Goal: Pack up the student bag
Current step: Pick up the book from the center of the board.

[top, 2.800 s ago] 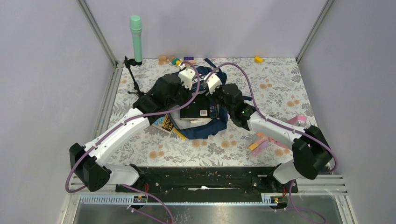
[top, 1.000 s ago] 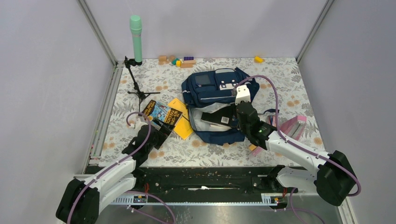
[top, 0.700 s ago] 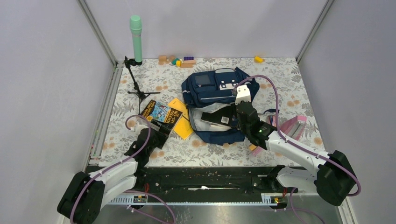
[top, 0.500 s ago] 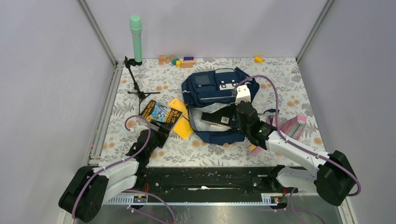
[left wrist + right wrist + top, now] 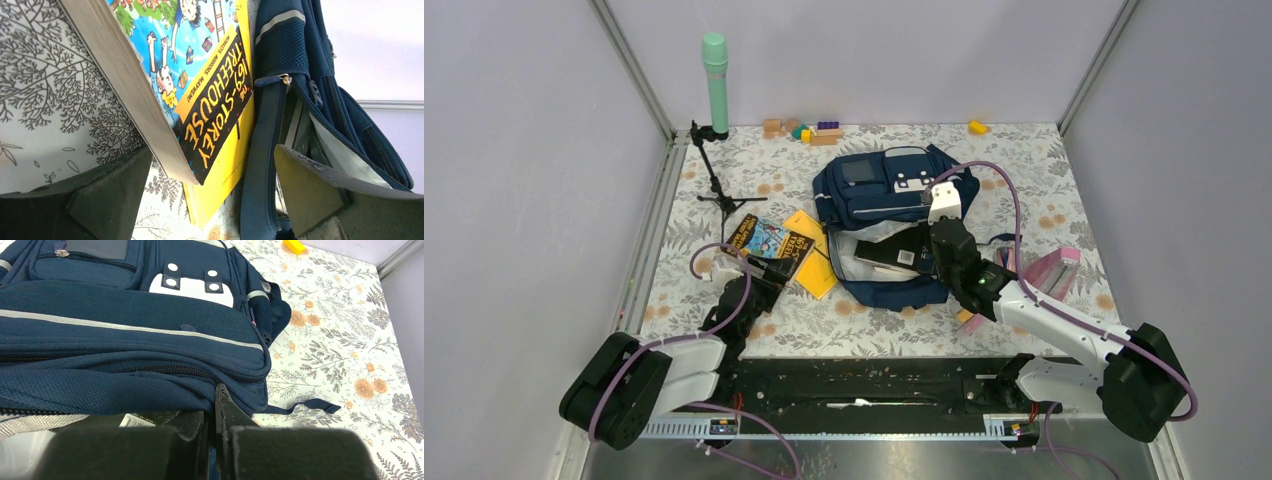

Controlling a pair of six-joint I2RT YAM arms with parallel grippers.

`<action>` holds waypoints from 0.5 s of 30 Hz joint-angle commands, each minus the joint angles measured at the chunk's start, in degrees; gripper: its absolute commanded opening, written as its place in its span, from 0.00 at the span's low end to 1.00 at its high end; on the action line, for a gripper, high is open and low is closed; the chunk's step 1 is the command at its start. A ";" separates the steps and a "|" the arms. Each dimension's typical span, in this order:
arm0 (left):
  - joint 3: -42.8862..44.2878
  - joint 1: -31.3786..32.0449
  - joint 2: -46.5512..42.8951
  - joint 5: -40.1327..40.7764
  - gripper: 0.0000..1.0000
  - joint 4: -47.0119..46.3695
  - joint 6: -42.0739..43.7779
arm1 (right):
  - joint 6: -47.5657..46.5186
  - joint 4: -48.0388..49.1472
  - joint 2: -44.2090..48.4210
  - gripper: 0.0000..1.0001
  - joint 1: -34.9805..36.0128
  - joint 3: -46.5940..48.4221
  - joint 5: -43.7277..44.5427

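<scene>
student bag (image 5: pixel 879 190) lies open at centre frame, right gripper (image 5: pixel 934 222) pinched closed on its right rim; left gripper (image 5: pixel 769 272), lower left, spread wide facing a book (image 5: pixel 769 243) corner

place: lab robot cell; evidence: aluminium frame posts (image 5: pixel 632 68); plain lilac walls (image 5: pixel 874 50); floral-cloth table (image 5: pixel 1024 190)

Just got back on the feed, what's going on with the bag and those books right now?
The right gripper is shut at the rim of the student bag, at its open main compartment. It seems to be pinching the fabric to hold it open. A dark book already lies inside. The left gripper is open and low, with a corner of the Treehouse book between its fingers, not yet gripped. That book rests on a yellow book beside the bag.
</scene>
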State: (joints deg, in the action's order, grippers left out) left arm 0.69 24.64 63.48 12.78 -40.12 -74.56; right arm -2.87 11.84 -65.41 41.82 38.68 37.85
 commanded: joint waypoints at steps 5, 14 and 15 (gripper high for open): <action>-2.60 -0.39 -1.77 4.62 0.99 -10.45 7.63 | 1.29 1.52 1.36 0.00 -0.65 0.02 0.90; -2.40 -1.23 -2.94 5.36 0.99 -11.71 11.01 | 1.38 1.43 0.92 0.00 -0.68 -0.08 0.65; -2.34 -1.40 -2.14 5.15 0.99 -12.09 11.02 | 1.42 1.39 0.88 0.00 -0.67 -0.09 0.57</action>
State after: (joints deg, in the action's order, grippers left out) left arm 0.58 24.23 60.40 15.33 -46.22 -65.76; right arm -2.87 11.84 -65.39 41.82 38.59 37.82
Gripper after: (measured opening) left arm 0.986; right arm 0.032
